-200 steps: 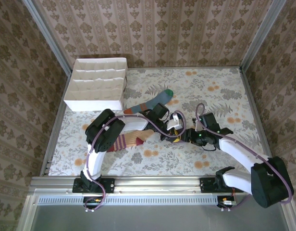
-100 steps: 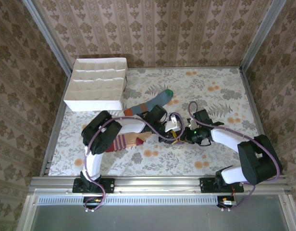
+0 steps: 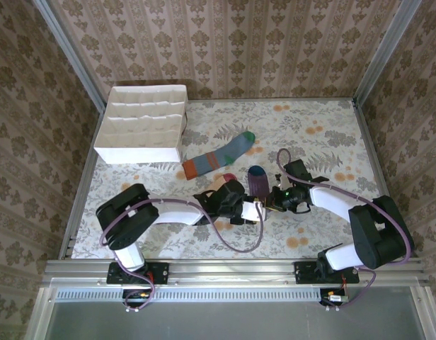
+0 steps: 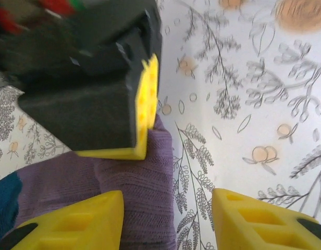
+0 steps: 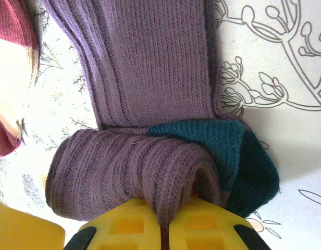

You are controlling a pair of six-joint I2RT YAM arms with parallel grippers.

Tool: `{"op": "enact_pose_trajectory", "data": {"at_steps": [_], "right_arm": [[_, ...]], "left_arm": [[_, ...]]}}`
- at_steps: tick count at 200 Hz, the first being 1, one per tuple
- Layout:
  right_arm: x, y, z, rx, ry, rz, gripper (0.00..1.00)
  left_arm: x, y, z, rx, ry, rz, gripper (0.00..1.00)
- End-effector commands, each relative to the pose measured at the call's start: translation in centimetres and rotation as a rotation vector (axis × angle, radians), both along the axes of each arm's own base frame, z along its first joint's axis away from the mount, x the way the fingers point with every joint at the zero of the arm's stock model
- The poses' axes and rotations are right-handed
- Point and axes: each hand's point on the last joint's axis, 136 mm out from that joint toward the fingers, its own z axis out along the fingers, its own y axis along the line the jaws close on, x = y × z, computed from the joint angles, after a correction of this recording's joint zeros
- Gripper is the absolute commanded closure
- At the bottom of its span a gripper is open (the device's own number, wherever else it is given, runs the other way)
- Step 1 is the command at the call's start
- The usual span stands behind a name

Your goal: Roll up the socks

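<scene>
My left arm [image 3: 175, 207] has swung low, the left gripper [image 4: 165, 219] gaping wide over the purple knit teal-toed sock [image 5: 150, 67] (now uncovered, centre of the flowered table [image 3: 324, 142]); my right gripper [image 5: 163, 226] pinches its rolled fold tight.

walls [image 3: 225, 42]: brown damask paper | table [image 3: 324, 134]: floral cloth | frame [image 3: 225, 269]: aluminium rails, near edge

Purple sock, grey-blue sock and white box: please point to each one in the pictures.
purple sock [image 5: 150, 62], right wrist view, on its flat ribbed leg.
grey-blue sock [image 3: 228, 149], top external view, on its middle.
white box [image 3: 136, 154], top external view, on its near wall.
</scene>
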Motion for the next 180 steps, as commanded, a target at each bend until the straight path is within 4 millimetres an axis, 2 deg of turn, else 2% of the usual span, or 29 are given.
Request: {"op": "enact_pose_trajectory", "data": {"at_steps": [1,24,40,63,77,90,119,141,180], "right_arm": [[-2.3,-2.6,-2.6,-0.146,0.124,-0.043,0.93],[-2.4,-2.4,-2.4,-0.137,0.124,-0.036,0.93],[-2.3,-2.1,-2.0,-0.114,0.11,-0.031,0.93],[-2.3,-1.4,-1.2,-0.065,0.083,-0.012,0.89],[-2.0,-1.1,0.4,-0.035,0.024,-0.003,0.85],[-2.0,-1.0,1.3,-0.016,-0.017,0.005,0.73],[-2.0,-1.7,2.6,-0.009,-0.095,-0.018,0.55],[-1.9,-2.1,3.1,-0.007,-0.147,-0.034,0.51],[-1.6,-1.4,4.0,0.041,-0.2,-0.017,0.49]], "left_arm": [[2.5,-0.3,-1.2,0.075,-0.145,0.049,0.59],[3.2,-0.7,-2.2,0.101,-0.124,0.085,0.6],[3.3,-0.7,-3.1,0.135,-0.09,0.099,0.65],[2.8,-0.4,-4.2,0.183,-0.012,0.092,0.82],[2.3,0.0,-4.5,0.199,0.062,0.084,0.94],[1.8,0.3,-4.5,0.207,0.148,0.071,1.0],[0.5,0.6,-3.9,0.196,0.353,0.036,1.0],[-0.5,0.6,-3.1,0.189,0.535,0.01,1.0],[-1.7,0.2,-1.7,0.167,0.767,-0.016,1.0]]}}
